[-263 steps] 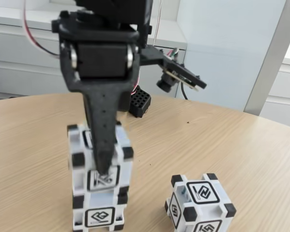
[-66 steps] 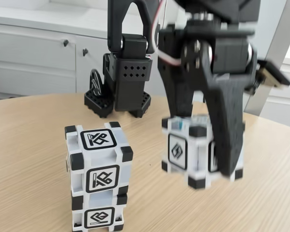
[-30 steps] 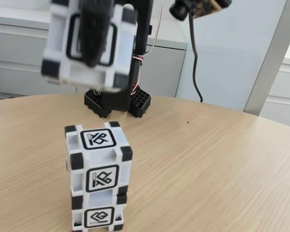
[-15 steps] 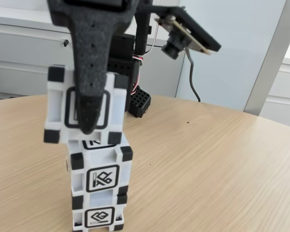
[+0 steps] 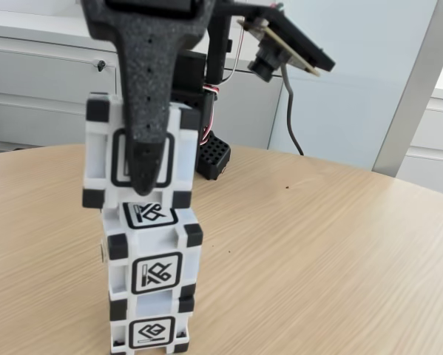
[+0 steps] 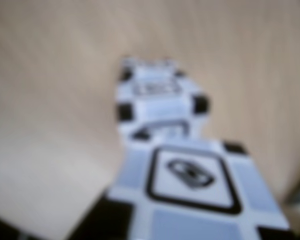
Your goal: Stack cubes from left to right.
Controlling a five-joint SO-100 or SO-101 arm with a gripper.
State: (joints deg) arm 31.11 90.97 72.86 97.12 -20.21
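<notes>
The black, rough-textured two-finger hand (image 5: 143, 174) grips a white plastic cube with black corner blocks (image 5: 103, 159), one finger (image 5: 149, 111) lying down the middle of the face that looks toward the fixed view, over its black-framed symbol. The carried cube hangs just above a stack of two more white plastic cubes with black corner blocks (image 5: 153, 285), which stands on the pale wood-grain tabletop (image 5: 317, 266). In the fixed view the carried cube sits shifted to the left of the stack, so its left edge overhangs while the top symbol of the stack still peeks out below its bottom edge. Whether the two are already touching cannot be told from here. The wrist view is blurred, yet it shows the held cube (image 6: 195, 200) close to the lens and the stack's top face (image 6: 160, 102) beyond it, not squarely under it.

The step in hand looks like the placing of the third cube, with the task nearly done. To do it well, the arm would want a small sideways correction toward the right of the fixed view until the black corner blocks line up over those of the stack, then a slow, straight descent with the cube held level. The fingers should part only once the cube rests flat, and then lift straight up, since a two-high stack is tall and narrow and a sideways nudge could topple it.
</notes>
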